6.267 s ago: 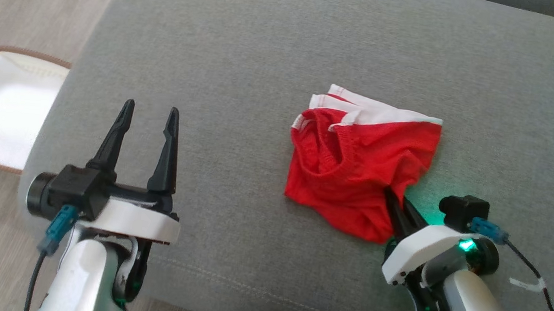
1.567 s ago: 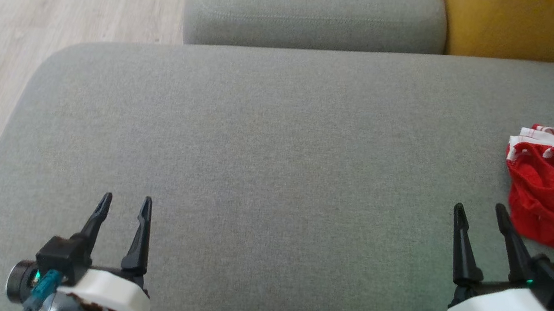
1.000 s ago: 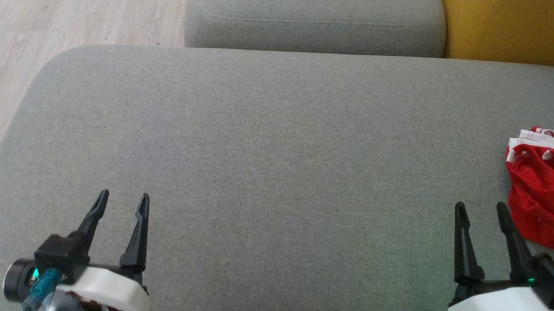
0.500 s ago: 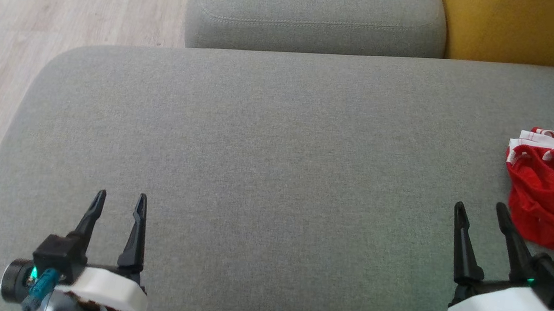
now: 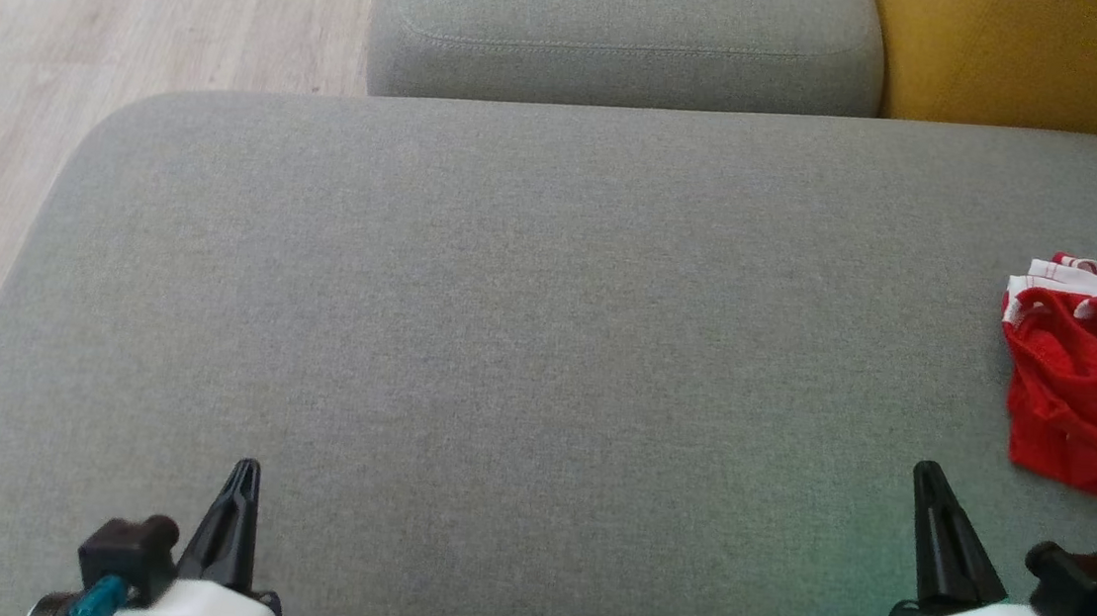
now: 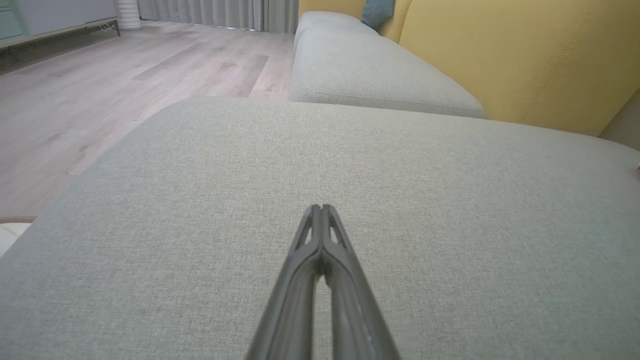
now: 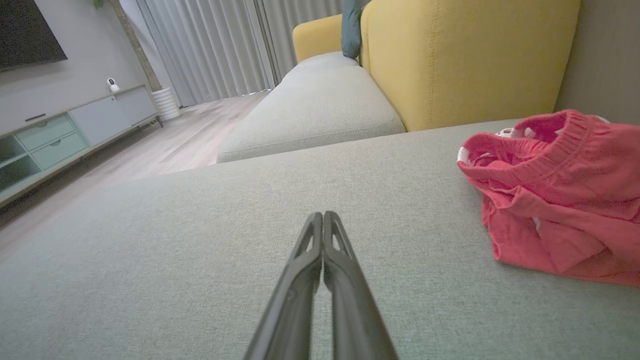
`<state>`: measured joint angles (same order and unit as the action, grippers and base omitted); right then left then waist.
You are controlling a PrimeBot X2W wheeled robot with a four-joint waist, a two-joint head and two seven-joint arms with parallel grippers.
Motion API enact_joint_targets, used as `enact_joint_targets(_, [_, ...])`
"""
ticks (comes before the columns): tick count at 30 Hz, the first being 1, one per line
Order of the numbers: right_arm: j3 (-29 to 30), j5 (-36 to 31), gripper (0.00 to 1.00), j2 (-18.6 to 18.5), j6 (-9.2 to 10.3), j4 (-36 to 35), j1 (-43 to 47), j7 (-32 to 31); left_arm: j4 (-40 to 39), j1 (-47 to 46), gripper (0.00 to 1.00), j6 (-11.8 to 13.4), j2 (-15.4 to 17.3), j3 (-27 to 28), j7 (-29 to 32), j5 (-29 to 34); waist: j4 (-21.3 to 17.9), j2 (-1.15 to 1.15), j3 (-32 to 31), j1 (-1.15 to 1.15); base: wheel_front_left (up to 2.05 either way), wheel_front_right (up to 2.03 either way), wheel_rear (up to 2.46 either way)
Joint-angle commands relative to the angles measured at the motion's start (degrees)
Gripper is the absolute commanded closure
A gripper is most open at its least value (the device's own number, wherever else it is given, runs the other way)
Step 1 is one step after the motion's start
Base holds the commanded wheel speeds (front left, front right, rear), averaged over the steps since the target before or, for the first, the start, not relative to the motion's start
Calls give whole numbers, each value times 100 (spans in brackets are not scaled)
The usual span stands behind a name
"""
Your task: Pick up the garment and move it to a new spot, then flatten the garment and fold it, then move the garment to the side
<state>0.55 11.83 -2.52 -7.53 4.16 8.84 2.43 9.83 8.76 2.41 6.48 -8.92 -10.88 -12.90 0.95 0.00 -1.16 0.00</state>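
Note:
The garment (image 5: 1092,395) is a red piece of clothing with white trim, lying bunched at the right edge of the grey cushion (image 5: 525,346). In the right wrist view the garment (image 7: 555,195) sits to the right of the fingers, apart from them. My right gripper (image 5: 926,472) is shut and empty at the lower right, left of and nearer than the garment. At the lower left, my left gripper (image 5: 244,470) is shut on nothing, far from the garment. Both wrist views show fingertips pressed together, left gripper (image 6: 320,207) and right gripper (image 7: 320,215).
A second grey cushion (image 5: 622,32) lies beyond the first, with a yellow backrest (image 5: 1037,58) at the far right. Wooden floor (image 5: 43,75) runs along the left. A low cabinet (image 7: 60,135) stands against the far wall.
Both grippers have shut, from open half a second ago, and both have drawn back toward the bottom of the head view. The garment has stayed in place.

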Motion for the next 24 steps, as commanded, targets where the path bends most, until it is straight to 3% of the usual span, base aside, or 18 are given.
enact_joint_targets(1, [3, 252, 100, -37, 0, -152, -220, -14, -154, -277, 100, -52, 12, 84, 42, -216, -2, 0, 4, 0, 0, 0, 0])
enact_joint_targets(24, [13, 1802, 100, -110, 1, 63, -461, -99, -45, -507, 100, -229, -57, 360, 362, -1666, -20, 0, 28, 0, 0, 0, 0])
